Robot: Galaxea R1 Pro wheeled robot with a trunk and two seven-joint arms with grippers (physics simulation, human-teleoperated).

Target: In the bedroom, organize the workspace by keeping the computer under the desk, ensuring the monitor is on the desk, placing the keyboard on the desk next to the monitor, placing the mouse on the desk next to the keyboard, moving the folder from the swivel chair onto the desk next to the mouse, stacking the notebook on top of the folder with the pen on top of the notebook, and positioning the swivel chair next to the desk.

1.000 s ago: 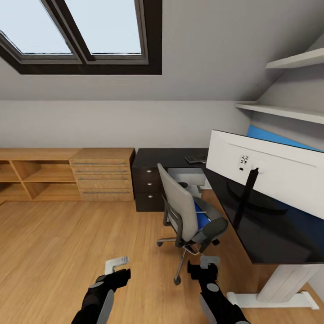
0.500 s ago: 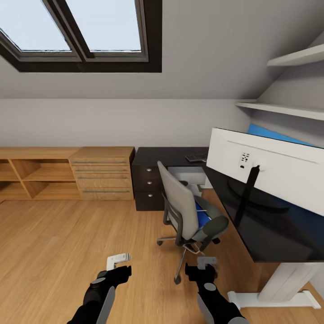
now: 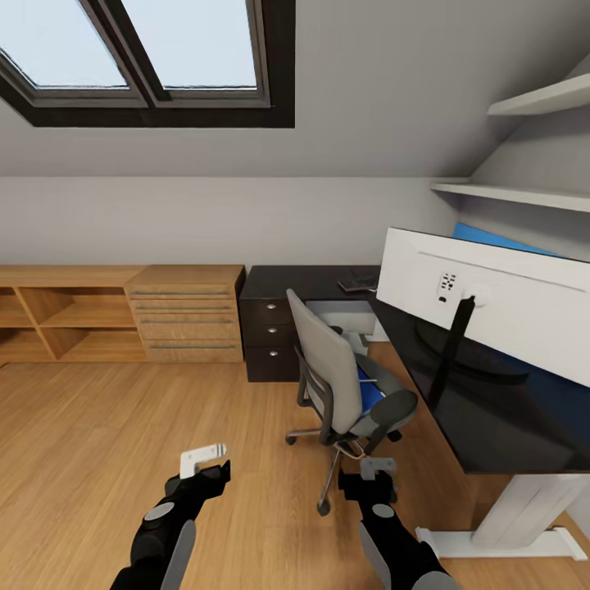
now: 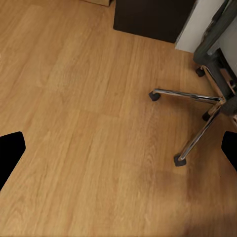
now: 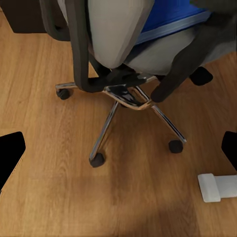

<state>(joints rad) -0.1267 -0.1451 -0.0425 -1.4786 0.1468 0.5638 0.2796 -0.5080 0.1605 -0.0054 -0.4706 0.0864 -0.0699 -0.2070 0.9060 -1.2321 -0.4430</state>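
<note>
Your left gripper (image 3: 202, 459) hangs low over the oak floor (image 3: 123, 442) with its jaws spread and nothing between them; your right gripper (image 3: 377, 469) hovers just near of the swivel chair (image 3: 340, 381), also spread and empty, its dark fingertips (image 5: 11, 153) at the edges of the right wrist view. Among things that hold others, the chair seat carries the blue folder (image 3: 370, 395), lying flat against the grey backrest; the oak dresser (image 3: 190, 315) at far left has its drawers shut, and the open shelf unit (image 3: 61, 315) beside it shows bare compartments. On the black desk (image 3: 492, 426) the monitor (image 3: 492, 303) stands with its pale back toward you, and the keyboard (image 3: 359, 283) lies at the far corner; a pale box that may be the computer (image 3: 340, 315) sits under the far desk, behind the chair. Your right wrist view adds the chrome base and casters and the folder's white edge (image 5: 170, 27), plus a white desk foot (image 5: 217, 186); your left wrist view gives the chair's chrome legs (image 4: 197, 116) over bare planks. Against the picture a second ago, both grippers sit slightly higher in the head view, and the whole scene has shifted a little, so the camera has moved.
</note>
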